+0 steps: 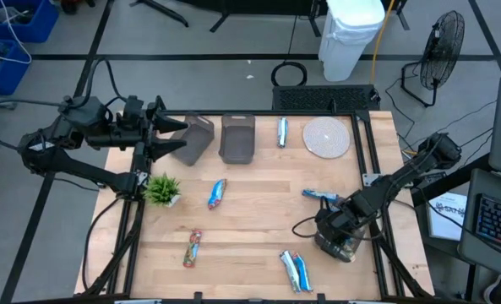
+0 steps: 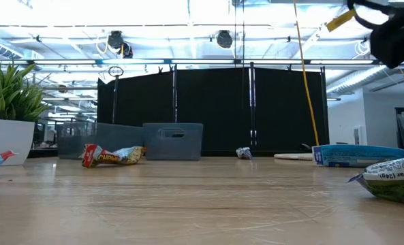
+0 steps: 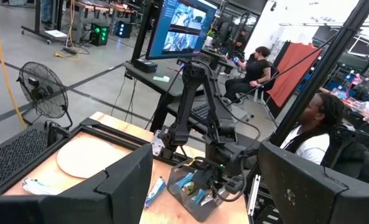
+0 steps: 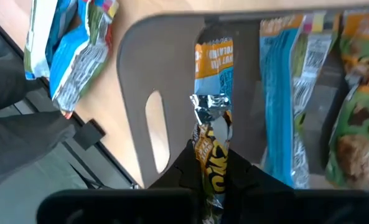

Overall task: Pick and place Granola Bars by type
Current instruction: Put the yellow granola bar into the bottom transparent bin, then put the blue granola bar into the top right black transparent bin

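My right gripper (image 4: 212, 186) is near the table's right front, over a grey bin (image 1: 345, 250), and is shut on an orange-and-yellow granola bar (image 4: 213, 93). That bin holds a blue bar (image 4: 284, 93) and a green-and-orange bar (image 4: 358, 118). Other bars lie flat on the table: (image 1: 217, 192), (image 1: 192, 247), (image 1: 295, 270), (image 1: 318, 195), (image 1: 281, 131). My left gripper (image 1: 176, 138) hangs open and level at the far left, above a second grey bin (image 1: 195, 139), touching nothing. My right gripper pinches one end of the orange-and-yellow bar (image 4: 211, 152) between its two fingers, coming from above at a slant. The bar hangs lengthwise below the fingers, and its free end (image 4: 214, 53) is over the bin's inside. Whether it touches the bin I cannot tell.
A third grey bin (image 1: 237, 138) and a round pale mat (image 1: 327, 137) sit at the far edge. A small green plant (image 1: 162, 190) stands at the left. Two wrapped bars (image 4: 72, 50) lie just outside the right bin. People (image 3: 308, 137) sit beyond the table's right side.
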`<state>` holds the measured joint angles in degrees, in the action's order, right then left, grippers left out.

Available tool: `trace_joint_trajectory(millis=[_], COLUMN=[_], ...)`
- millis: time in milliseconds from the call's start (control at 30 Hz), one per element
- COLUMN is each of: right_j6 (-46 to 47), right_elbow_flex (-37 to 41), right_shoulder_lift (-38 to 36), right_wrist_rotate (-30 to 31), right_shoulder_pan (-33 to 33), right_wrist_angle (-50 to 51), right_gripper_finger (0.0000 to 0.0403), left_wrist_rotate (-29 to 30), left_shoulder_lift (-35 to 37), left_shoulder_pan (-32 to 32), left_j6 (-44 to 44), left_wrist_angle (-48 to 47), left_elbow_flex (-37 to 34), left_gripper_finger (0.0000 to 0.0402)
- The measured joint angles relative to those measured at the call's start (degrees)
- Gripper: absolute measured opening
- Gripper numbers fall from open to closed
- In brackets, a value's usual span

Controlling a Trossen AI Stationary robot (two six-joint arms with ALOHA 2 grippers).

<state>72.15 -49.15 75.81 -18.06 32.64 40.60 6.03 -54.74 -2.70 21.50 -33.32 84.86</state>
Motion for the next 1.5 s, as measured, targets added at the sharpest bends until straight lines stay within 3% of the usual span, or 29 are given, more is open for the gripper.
trace_joint_trajectory(millis=[333, 633, 967, 1167, 1400, 1500], right_j6=[-3.8, -5.5, -5.8, -5.4, -3.0, -3.1], right_elbow_flex=[0.5, 0.5, 0.5, 0.2, 0.0, 0.0], right_shoulder_lift=[0.0, 0.0, -0.5, -2.9, -8.6, -10.7], right_wrist_rotate=[-0.3, -5.9, -9.4, -13.8, -13.1, -10.1], right_shoulder_pan=[-2.4, -3.8, -5.8, -7.8, -11.4, -12.8], right_wrist_angle=[-0.8, -6.6, -5.1, -7.3, -14.6, -19.4], right_gripper_finger=[0.0014, 0.0086, 0.0152, 0.0159, 0.0154, 0.0155], left_wrist_rotate=[0.0, 0.0, -0.1, -0.1, 0.0, 1.9], left_shoulder_lift=[0.0, 0.0, 0.0, 0.0, 0.0, -0.4], left_shoulder_pan=[0.0, 0.0, 0.0, 0.0, 0.0, 0.0], left_j6=[0.2, 0.3, 0.2, 0.0, 0.4, 1.8], left_wrist_angle=[0.0, 0.0, 0.0, 0.0, 0.0, -0.1], left_elbow_flex=[0.0, 0.0, 0.0, 0.0, 0.0, 0.1], left_gripper_finger=[0.0296, 0.0296, 0.0296, 0.0296, 0.0296, 0.0296])
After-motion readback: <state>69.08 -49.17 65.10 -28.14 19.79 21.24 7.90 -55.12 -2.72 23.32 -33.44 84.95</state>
